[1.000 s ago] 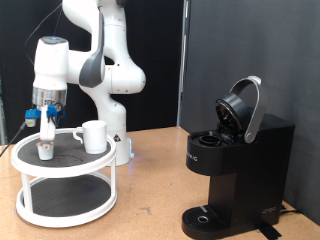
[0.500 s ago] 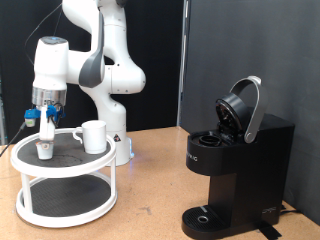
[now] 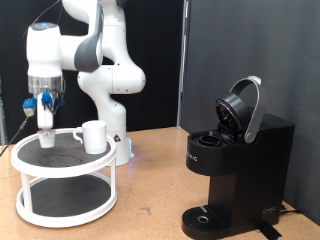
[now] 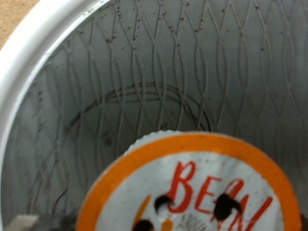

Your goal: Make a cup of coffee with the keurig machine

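My gripper (image 3: 46, 122) is at the exterior view's left, above the top tier of the white stand (image 3: 64, 164). It is shut on a small white coffee pod (image 3: 46, 138) and holds it just above the tier. In the wrist view the pod's foil lid (image 4: 192, 183) shows close up, with an orange ring and red lettering, over the stand's ridged grey mat. The white mug (image 3: 93, 136) stands on the same tier, to the pod's right. The black keurig machine (image 3: 235, 170) stands at the exterior view's right with its domed lid (image 3: 243, 108) hinged open.
The stand has a lower tier (image 3: 62, 200) and a white rim (image 4: 38, 72). The robot's white base (image 3: 112, 120) stands behind the stand. Bare wooden table (image 3: 150, 185) lies between the stand and the machine. The background is black.
My gripper has risen from the stand's top tier, and the pod has come up with it. The mug and the machine have not moved.
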